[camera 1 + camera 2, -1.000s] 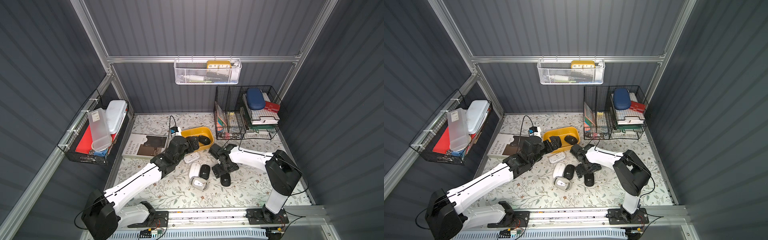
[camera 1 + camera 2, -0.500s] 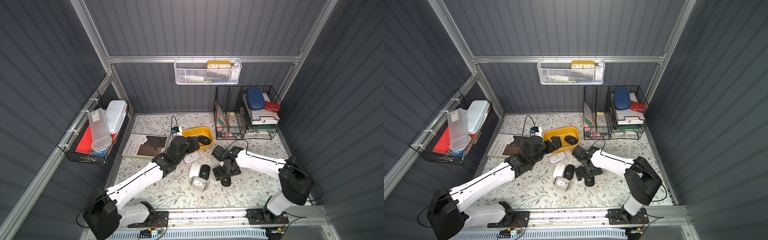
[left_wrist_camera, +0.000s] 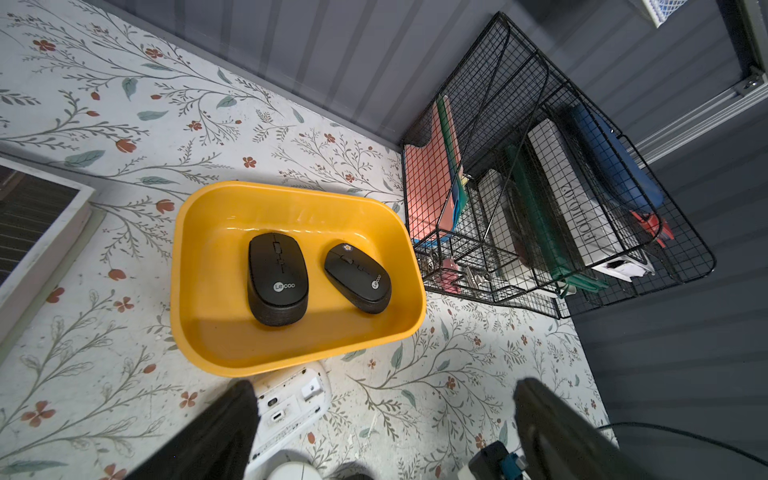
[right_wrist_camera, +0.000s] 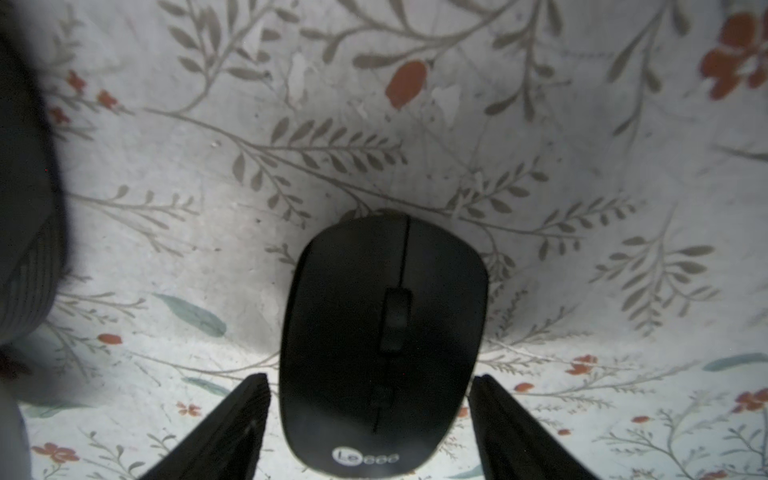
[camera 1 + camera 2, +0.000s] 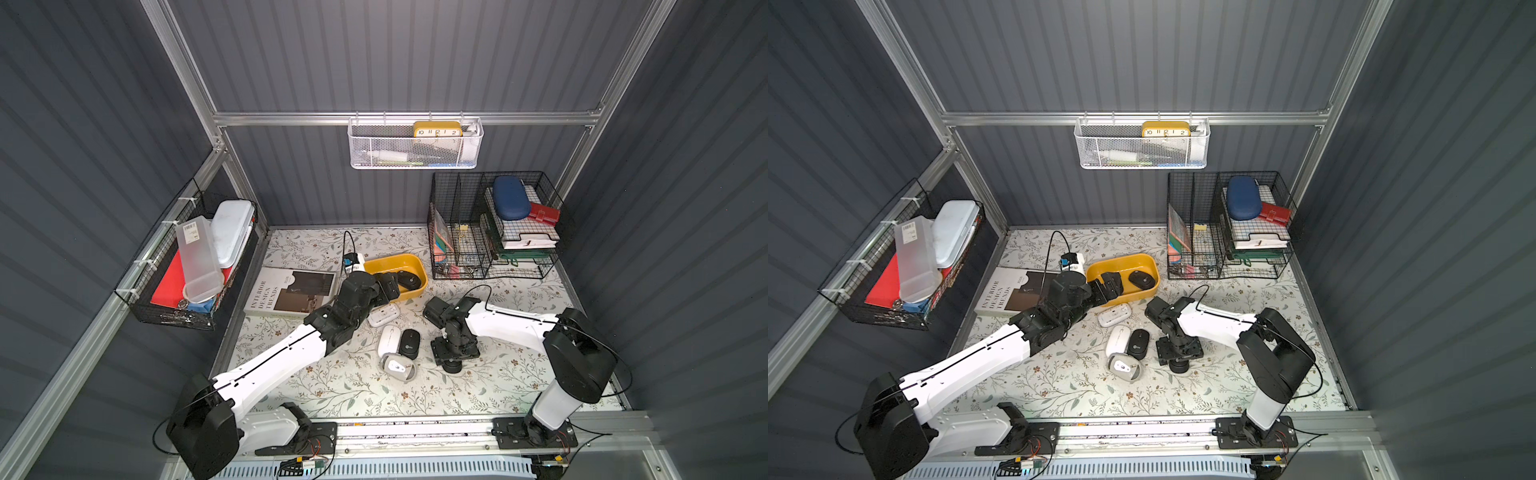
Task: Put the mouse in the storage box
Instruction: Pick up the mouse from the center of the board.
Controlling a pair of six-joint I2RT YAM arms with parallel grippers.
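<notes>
Right wrist: right gripper (image 4: 370,384) closely flanks both mouse (image 4: 386,328) edges.

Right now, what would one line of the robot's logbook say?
right gripper: open, straddling black mouse on table | left gripper: open, beside storage box | box: two black mice inside

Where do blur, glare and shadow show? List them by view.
Right wrist: dim, the black mouse underexposed, a dark shape at the frame edge blurred. Left wrist: storage box sharp, glare on its far wall, left gripper fingers out of focus. Both top views: evenly lit, sharp.
</notes>
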